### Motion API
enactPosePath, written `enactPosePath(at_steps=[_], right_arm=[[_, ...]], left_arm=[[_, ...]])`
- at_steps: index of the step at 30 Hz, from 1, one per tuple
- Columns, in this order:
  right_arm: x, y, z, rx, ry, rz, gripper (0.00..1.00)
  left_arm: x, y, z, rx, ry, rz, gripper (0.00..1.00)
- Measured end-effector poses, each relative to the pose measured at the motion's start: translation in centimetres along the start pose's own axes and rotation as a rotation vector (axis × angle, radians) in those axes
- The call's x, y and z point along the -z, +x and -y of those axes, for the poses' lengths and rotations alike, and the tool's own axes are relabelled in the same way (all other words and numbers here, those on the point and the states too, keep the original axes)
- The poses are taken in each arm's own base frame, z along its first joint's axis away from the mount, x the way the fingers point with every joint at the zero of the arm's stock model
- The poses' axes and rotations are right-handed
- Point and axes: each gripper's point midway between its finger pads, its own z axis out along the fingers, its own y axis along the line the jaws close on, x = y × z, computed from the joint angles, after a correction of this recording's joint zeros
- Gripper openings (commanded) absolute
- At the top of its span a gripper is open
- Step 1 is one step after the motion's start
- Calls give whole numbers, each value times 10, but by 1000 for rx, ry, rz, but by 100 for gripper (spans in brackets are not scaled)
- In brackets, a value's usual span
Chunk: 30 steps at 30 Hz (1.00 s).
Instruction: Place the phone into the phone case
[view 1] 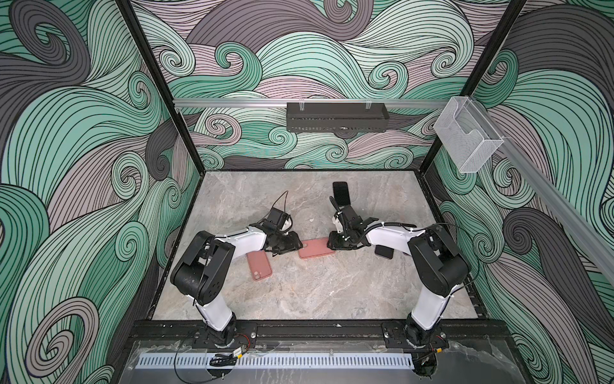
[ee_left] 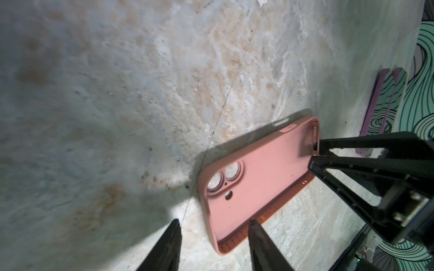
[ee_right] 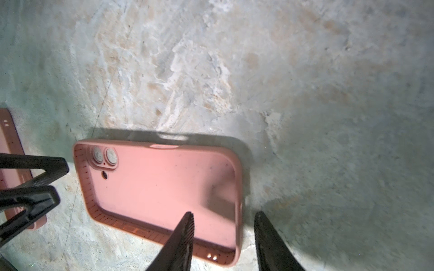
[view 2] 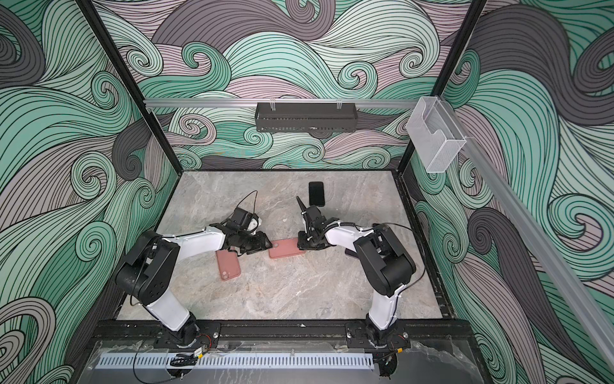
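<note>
Between left pincer (view 1: 299, 244) and right pincer (view 1: 331, 242) lies the pink case (view 1: 317, 253).

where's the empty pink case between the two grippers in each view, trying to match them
In a top view: pink case lying flat, midway between left gripper and right gripper.
In a top view: same spot.
Left wrist: case just ahead of the left gripper, camera holes nearest.
Right wrist: case, right gripper straddling its opposite end wall.
Shared landmark: right gripper at that end, in all four.
</note>
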Motion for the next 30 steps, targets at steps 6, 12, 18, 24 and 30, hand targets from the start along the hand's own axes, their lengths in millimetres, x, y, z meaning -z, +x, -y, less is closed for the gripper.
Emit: enactPosePath(at_steps=[6, 12, 18, 24, 30], right_arm=[[1, 2, 0, -3, -5, -2, 44], [4, 9, 1, -14, -10, -9, 44], [4, 13, 0, -20, -16, -10, 44], [5, 15, -1, -25, -24, -10, 44], [5, 19, -4, -24, -35, -17, 43]], left_arm=[[0, -1, 0, -2, 1, 6, 51], [-8, 0, 1, 2, 21, -12, 46], [-14, -3, 5, 3, 34, -24, 43], [-17, -7, 9, 0, 52, -27, 43], [-18, -10, 12, -3, 61, -27, 42]])
